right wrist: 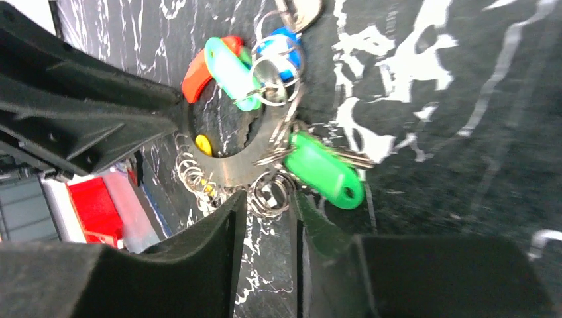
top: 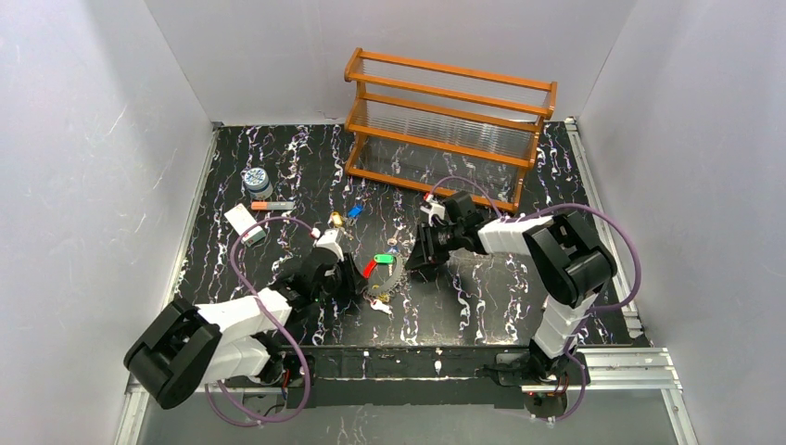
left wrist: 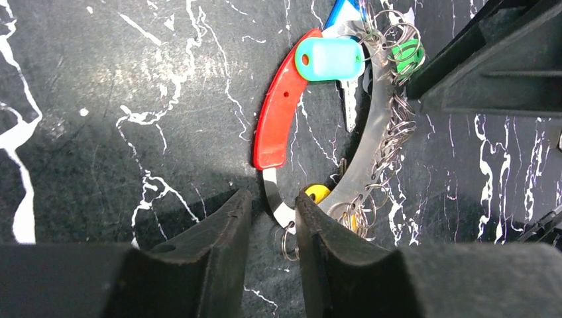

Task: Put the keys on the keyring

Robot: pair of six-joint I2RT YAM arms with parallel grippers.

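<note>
Black marbled tabletop (top: 482, 301), white walls (top: 111, 139) close on three sides; keyring (top: 389, 275) lies mid-table.
Near the left edge rail (top: 195, 213) sit the jar (top: 257, 178), stick (top: 272, 205) and card (top: 243, 222). Two loose keys (top: 354, 210) lie just beyond the left arm (top: 250, 315). At the ring the left fingers (left wrist: 212, 265) stand slightly parted, the silver band's end lying in their gap; no pinch shows. Teal, green, blue and yellow keys cluster on the ring among small wire loops (right wrist: 268, 195). From the other side the right fingers (right wrist: 205, 258), also parted, face those loops, the green key (right wrist: 325, 173) just beside one finger. Bare marble lies nearside of the ring, between the arm bases. At the back right stands the rack (top: 445, 102); the right arm (top: 570, 255) bends near the right edge rail (top: 579, 158).
</note>
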